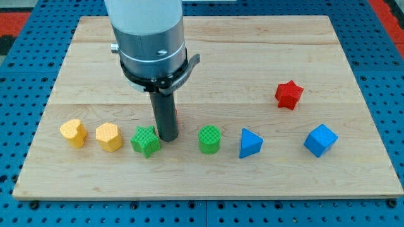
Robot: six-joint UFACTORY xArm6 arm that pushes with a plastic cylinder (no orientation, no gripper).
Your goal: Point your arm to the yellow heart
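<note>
The yellow heart lies near the board's left edge, low in the view. My tip rests on the board well to the heart's right, just right of the green star. A yellow hexagon lies between the heart and the green star. A sliver of a red block shows behind the rod, mostly hidden.
A green cylinder, a blue triangle and a blue cube continue the row to the right. A red star lies higher on the right. The wooden board ends close below the row.
</note>
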